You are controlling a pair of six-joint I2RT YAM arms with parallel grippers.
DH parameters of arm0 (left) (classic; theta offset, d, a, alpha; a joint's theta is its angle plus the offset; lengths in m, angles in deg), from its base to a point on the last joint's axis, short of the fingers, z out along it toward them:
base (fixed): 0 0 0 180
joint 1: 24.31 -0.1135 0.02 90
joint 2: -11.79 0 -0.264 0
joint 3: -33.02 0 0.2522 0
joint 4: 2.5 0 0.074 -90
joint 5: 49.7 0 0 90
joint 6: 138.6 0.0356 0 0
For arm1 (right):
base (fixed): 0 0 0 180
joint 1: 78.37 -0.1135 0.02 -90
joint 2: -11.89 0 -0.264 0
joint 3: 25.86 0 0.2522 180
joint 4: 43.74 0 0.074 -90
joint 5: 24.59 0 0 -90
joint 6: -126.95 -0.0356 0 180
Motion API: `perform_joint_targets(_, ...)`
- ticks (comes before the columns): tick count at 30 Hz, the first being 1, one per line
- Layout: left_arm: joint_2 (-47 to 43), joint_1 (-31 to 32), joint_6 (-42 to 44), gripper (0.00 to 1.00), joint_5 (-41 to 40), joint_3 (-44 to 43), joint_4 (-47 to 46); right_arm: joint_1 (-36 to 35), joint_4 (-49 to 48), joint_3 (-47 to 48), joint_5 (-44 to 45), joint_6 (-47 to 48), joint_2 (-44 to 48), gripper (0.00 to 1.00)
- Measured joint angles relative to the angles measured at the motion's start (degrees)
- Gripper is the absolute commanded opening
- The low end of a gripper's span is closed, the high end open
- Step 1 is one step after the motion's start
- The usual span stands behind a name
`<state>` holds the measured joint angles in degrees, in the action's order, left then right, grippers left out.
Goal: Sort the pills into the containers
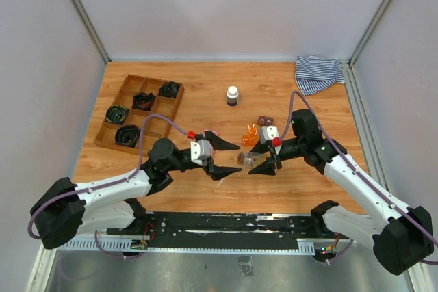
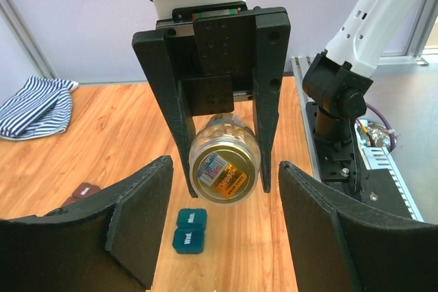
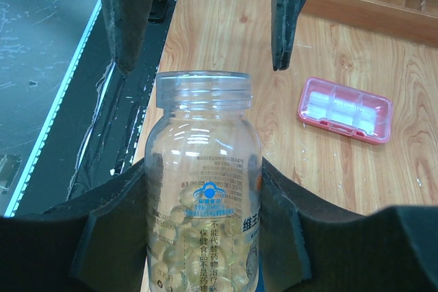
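Pills point(image 3: 183, 241) | inside clear pill bottle point(image 3: 202, 121), held level over table, pinched by right gripper point(image 3: 204, 176) | left gripper point(image 2: 224, 169) jaws spread, empty, facing bottle end | tip: centre squarely before closing; pink pill case point(image 3: 344, 109) nearby

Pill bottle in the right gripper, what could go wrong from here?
The pill bottle lies nearly level in the right gripper and its mouth is capped, but once it is opened pills could spill onto the table instead of into the pink case. The left gripper stands open around the mouth; closing there could knock the bottle askew.
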<state>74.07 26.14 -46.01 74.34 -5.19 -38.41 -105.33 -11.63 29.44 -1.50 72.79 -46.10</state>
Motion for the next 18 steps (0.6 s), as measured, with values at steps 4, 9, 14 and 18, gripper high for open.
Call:
perform_joint_targets(4, 0.55, 0.61, 0.02, 0.7, -0.61, 0.0, 0.0, 0.0, 0.0, 0.0, 0.0, 0.02, 0.0, 0.01)
perform_joint_targets(9, 1.36, 1.16, 0.04, 0.69, -1.09, 0.0, 0.0, 0.0, 0.0, 0.0, 0.0, 0.0, 0.0, 0.01)
perform_joint_targets(14, 1.92, 1.53, 0.07, 0.66, -1.33, 0.0, 0.0, 0.0, 0.0, 0.0, 0.0, 0.0, 0.0, 0.0)
perform_joint_targets(18, 2.54, 1.55, 0.0, 0.6, -1.38, 0.0, 0.0, 0.0, 0.0, 0.02, 0.0, 0.0, -0.02, 0.01)
